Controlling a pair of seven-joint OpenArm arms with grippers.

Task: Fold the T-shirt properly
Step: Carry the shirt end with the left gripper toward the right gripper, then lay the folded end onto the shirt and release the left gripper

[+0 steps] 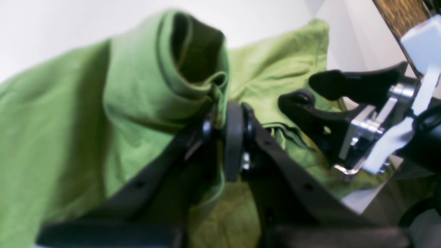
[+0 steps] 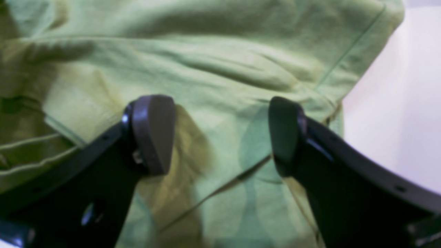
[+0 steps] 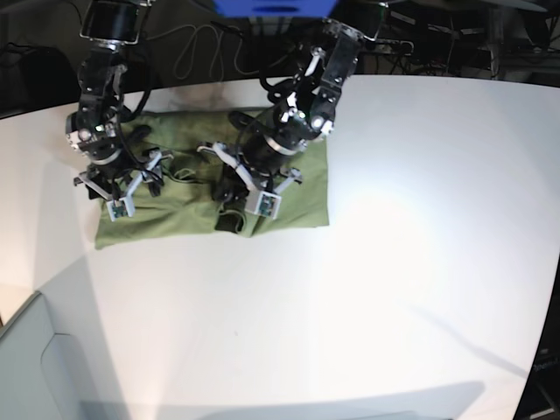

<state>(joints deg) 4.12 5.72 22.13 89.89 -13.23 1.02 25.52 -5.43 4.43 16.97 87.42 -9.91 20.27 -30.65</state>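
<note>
The T-shirt (image 3: 297,188) is olive green and lies spread on the white table (image 3: 394,262), towards its far left. My left gripper (image 1: 222,124) is shut on a raised fold of the T-shirt (image 1: 144,89), which stands up like an open tube above the fingers. In the base view that left gripper (image 3: 232,199) is near the shirt's front edge, at mid-width. My right gripper (image 2: 220,137) is open just above flat cloth of the T-shirt (image 2: 220,62), nothing between its fingers (image 2: 153,134). The same right gripper (image 1: 303,92) shows open in the left wrist view, at the shirt's left end in the base view (image 3: 140,175).
Bare white table (image 2: 396,120) lies right of the shirt's edge. A blue object (image 3: 271,7) and cables (image 3: 197,44) sit behind the table's far edge. A grey box (image 3: 35,367) stands off the front left corner.
</note>
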